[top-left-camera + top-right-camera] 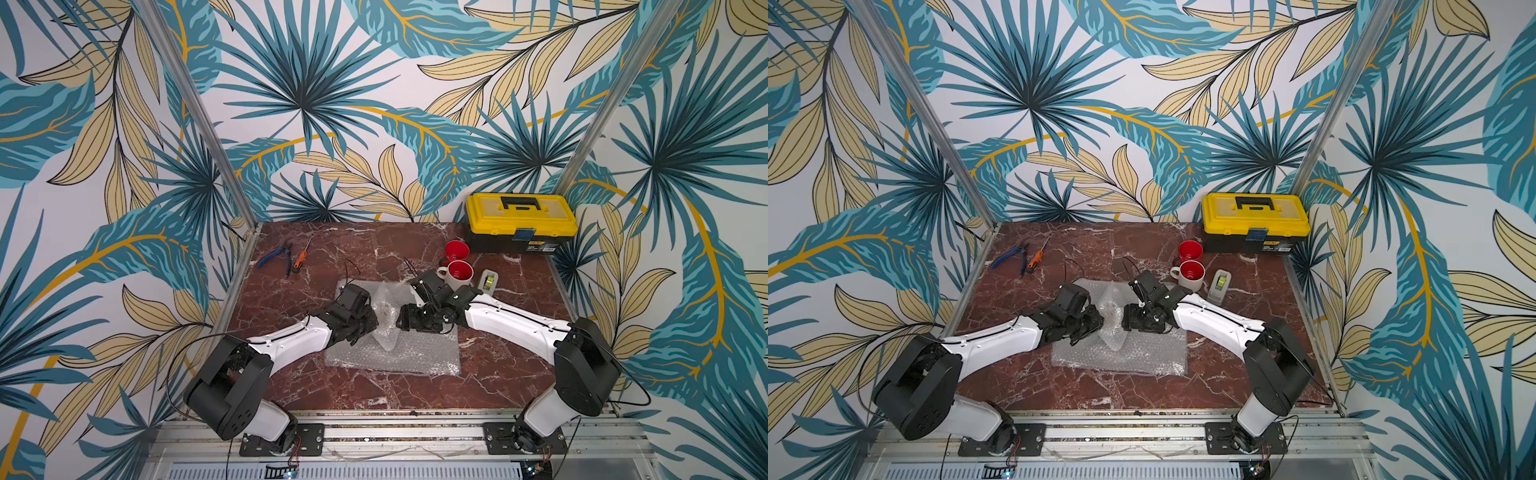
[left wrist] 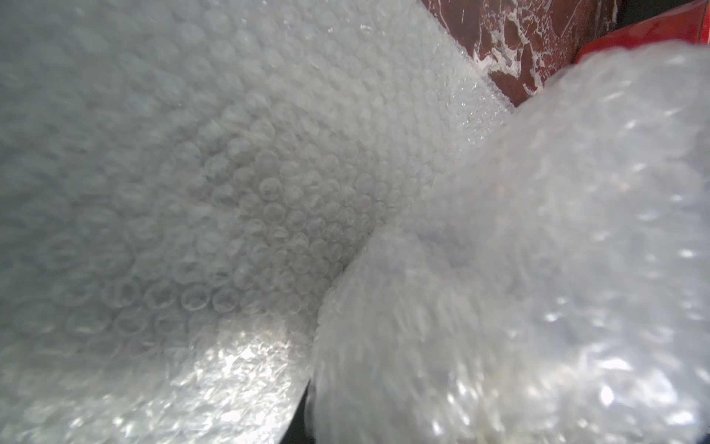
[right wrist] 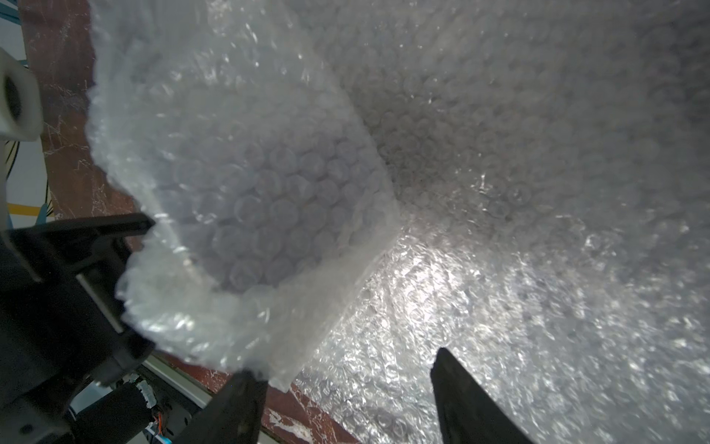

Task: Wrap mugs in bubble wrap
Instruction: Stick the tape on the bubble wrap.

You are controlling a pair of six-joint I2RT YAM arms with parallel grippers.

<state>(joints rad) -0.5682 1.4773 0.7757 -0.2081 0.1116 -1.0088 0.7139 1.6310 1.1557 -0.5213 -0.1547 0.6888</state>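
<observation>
Bubbled wrap (image 1: 388, 309) bunched, contents hidden; red mug (image 1: 456, 249), white mug (image 1: 457, 277) bare at 1 o'clock. Right gripper (image 3: 344, 361) apart; left gripper (image 1: 371, 327) unclear.

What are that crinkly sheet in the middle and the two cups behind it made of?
The bubble wrap looks like thin clear plastic, glossy, with rows of round air pockets. The red mug and the white mug are probably glazed ceramic: thick walls, smooth sheen.
</observation>
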